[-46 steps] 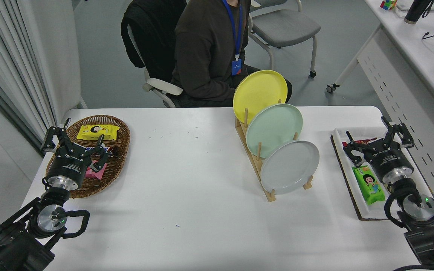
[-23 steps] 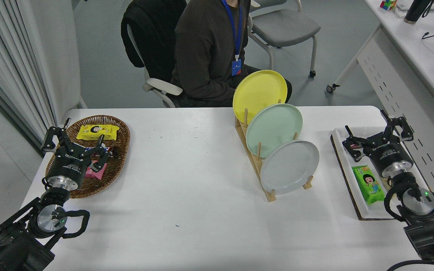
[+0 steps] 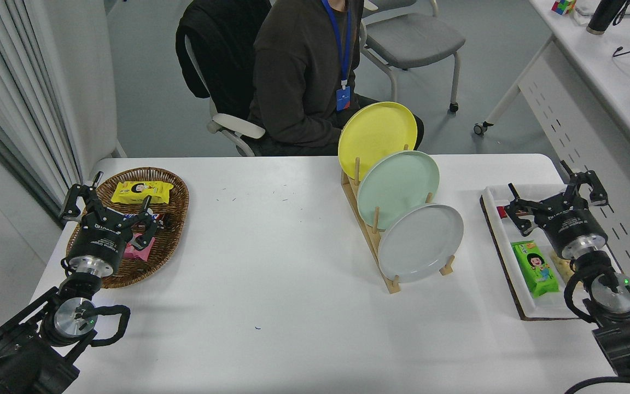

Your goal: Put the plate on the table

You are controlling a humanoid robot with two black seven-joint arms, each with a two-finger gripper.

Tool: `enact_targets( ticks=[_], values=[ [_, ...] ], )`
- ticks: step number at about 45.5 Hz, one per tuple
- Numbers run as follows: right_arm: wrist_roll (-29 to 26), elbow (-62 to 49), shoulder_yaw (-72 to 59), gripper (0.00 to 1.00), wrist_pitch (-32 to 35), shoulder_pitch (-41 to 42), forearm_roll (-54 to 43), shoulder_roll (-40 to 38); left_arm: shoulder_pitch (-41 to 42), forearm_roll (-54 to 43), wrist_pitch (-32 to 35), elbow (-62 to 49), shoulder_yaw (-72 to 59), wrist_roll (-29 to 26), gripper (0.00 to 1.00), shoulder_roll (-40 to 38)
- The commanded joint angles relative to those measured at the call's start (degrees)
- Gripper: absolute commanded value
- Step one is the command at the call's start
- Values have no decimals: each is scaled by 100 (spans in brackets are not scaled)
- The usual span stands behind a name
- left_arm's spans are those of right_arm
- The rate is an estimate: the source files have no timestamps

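The pale grey plate (image 3: pixel 420 242) stands on edge in the front slot of a wooden rack (image 3: pixel 374 235) on the white table (image 3: pixel 271 273). Behind it in the same rack stand a mint green plate (image 3: pixel 397 186) and a yellow plate (image 3: pixel 376 134). My right gripper (image 3: pixel 555 194) hovers open over the white tray at the right, well to the right of the grey plate and holding nothing. My left gripper (image 3: pixel 108 208) is parked open over the wicker basket at the left.
A white tray (image 3: pixel 517 284) at the right edge holds a green snack pack (image 3: pixel 535 267) and other packets. A wicker basket (image 3: pixel 170 219) with snack packs sits at the left. A person (image 3: pixel 298 76) sits at the far side behind the rack.
My right gripper has drifted up and to the right over the tray, away from the rack. The plates and the left arm have not moved.
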Motion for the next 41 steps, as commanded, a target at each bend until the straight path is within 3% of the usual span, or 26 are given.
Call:
enact_targets(
  ticks=[1, 16, 33, 41],
  values=[
    [0, -5, -25, 100, 0, -3, 8, -132, 0, -1, 0, 0, 0, 2, 98, 0],
    [0, -14, -130, 100, -44, 41, 43, -334, 0, -1, 0, 0, 0, 2, 98, 0],
    [-44, -58, -1088, 100, -79, 419, 324, -730, 0, -1, 0, 0, 0, -7, 98, 0],
    [-44, -93, -2185, 100, -298, 797, 342, -993, 0, -1, 0, 0, 0, 2, 98, 0]
  ],
)
